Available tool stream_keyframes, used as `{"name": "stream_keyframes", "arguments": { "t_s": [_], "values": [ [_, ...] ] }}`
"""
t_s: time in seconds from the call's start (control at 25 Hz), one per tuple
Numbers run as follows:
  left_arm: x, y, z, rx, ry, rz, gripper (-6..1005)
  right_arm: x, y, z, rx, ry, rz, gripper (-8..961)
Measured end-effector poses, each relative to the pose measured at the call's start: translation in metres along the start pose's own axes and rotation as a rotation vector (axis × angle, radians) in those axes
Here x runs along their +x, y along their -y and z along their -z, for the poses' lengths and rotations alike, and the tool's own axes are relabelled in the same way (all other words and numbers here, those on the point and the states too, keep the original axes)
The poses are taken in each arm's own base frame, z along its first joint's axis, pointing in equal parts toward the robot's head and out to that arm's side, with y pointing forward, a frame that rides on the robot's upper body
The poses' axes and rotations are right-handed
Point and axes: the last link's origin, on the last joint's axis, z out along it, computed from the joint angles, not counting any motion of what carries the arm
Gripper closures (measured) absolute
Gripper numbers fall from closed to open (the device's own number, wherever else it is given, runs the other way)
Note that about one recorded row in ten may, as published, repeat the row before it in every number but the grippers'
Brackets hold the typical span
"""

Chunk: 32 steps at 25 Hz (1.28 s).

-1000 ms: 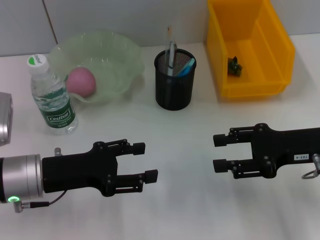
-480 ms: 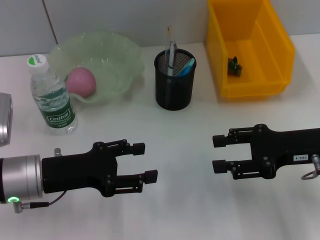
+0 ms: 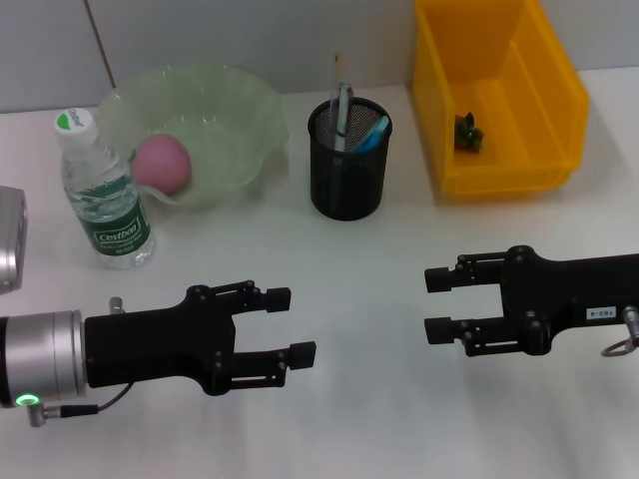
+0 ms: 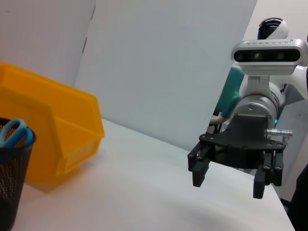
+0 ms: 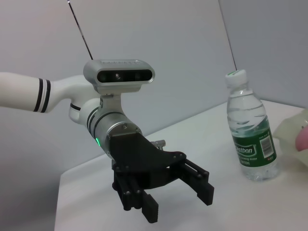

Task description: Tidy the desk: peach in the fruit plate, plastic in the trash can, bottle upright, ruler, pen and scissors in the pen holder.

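Note:
The pink peach [image 3: 162,163] lies in the pale green fruit plate [image 3: 235,120] at the back left. Beside the plate the water bottle [image 3: 103,190] stands upright. The black mesh pen holder [image 3: 348,175] holds a pen [image 3: 342,108] and blue-handled scissors [image 3: 372,133]; I cannot make out the ruler. A small dark green scrap of plastic [image 3: 468,133] rests inside the yellow trash can [image 3: 554,90]. My left gripper [image 3: 292,323] and my right gripper [image 3: 435,304] hover low over the table's front half. Both are open and hold nothing.
A silver object [image 3: 8,239] shows at the left edge. The left wrist view shows my right gripper [image 4: 228,185], the trash can [image 4: 53,130] and the pen holder [image 4: 12,183]. The right wrist view shows my left gripper [image 5: 179,202] and the bottle [image 5: 250,130].

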Motion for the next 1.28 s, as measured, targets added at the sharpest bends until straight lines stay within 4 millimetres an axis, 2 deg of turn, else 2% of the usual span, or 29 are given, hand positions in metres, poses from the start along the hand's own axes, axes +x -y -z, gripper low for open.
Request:
{"name": "stream_keyframes", "arguments": {
  "t_s": [1.28],
  "values": [
    [0.0005, -0.0007, 0.0008, -0.004, -0.004, 0.006, 216, -0.0017, 0.0004, -0.0006, -0.005, -0.007, 0.009, 281]
  ]
}}
